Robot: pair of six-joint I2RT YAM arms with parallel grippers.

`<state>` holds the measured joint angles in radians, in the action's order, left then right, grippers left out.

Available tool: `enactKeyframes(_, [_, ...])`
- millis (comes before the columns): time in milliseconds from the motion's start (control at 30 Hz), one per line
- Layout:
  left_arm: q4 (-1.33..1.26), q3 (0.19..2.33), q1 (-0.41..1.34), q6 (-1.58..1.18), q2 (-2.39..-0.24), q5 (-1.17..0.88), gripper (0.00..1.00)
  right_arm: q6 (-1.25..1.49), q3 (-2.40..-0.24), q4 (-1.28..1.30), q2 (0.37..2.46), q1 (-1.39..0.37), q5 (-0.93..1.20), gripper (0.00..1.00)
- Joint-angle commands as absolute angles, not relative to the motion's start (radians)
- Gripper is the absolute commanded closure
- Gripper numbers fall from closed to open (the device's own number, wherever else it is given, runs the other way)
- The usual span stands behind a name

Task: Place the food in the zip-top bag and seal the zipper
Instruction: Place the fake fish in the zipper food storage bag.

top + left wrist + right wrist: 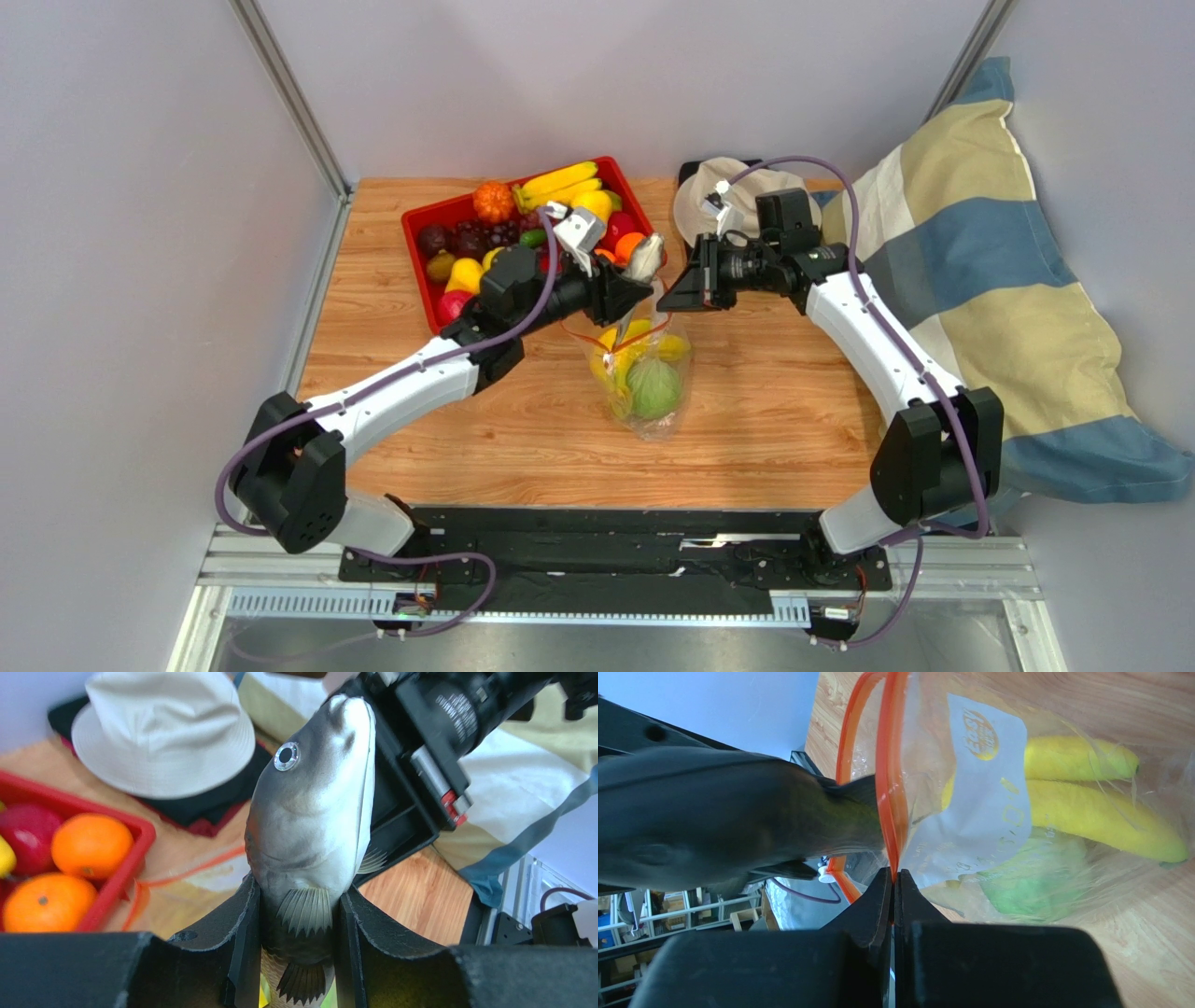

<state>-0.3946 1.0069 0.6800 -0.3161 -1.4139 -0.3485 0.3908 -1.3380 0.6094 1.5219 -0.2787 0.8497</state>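
Fish first, as we see it: the grey fish [312, 812] stands head-up between the fingers of the left gripper [298, 906], which is clamped on the middle of its body near the pectoral fins. From the top camera we find that gripper over the middle of the table [786, 420], just in front of the red tray [418, 224], where oranges [91, 843] and other toy fruit lie. Facing it, the right gripper [894, 882] is pinched tight on the zipper [891, 777], the orange-red strip along the mouth of the zip-top bag [980, 791], holding that edge lifted. In the right wrist view the fish's tail end lies between the two orange-red lips (how far in it reaches, we cannot tell). Inside the bag lie yellow bananas [1088, 805] and a green round ball [1032, 882], with the bag's lower part resting on the wood. A white hat [716, 189] and a striped pillow [982, 252] sit beyond the right arm.
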Motion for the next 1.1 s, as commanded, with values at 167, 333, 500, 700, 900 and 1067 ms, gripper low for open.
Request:
enactKeyframes(167, [-0.368, 0.870, 0.696, -0.455, -1.293, -0.296, 0.89, 0.410, -1.270, 0.561, 1.431, -0.287, 0.848, 1.00])
enactKeyframes(333, [-0.097, 0.957, 0.698, -0.566, -1.342, -0.276, 0.89, 0.407, -1.243, 0.557, 1.410, -0.294, 0.836, 1.00])
enactKeyframes(500, [0.050, 1.022, 0.696, -0.653, -1.420, -0.301, 0.88, 0.399, -1.241, 0.552, 1.399, -0.308, 0.833, 1.00])
enactKeyframes(700, [0.182, 1.103, 0.695, -0.702, -1.491, -0.252, 0.83, 0.376, -1.239, 0.566, 1.379, -0.314, 0.828, 1.00])
enactKeyframes(900, [0.307, 1.215, 0.689, -0.707, -1.574, -0.276, 0.77, 0.364, -1.238, 0.572, 1.364, -0.316, 0.825, 1.00])
enactKeyframes(1067, [0.299, 1.261, 0.718, -0.544, -1.542, -0.339, 0.80, 0.362, -1.229, 0.561, 1.362, -0.316, 0.819, 1.00])
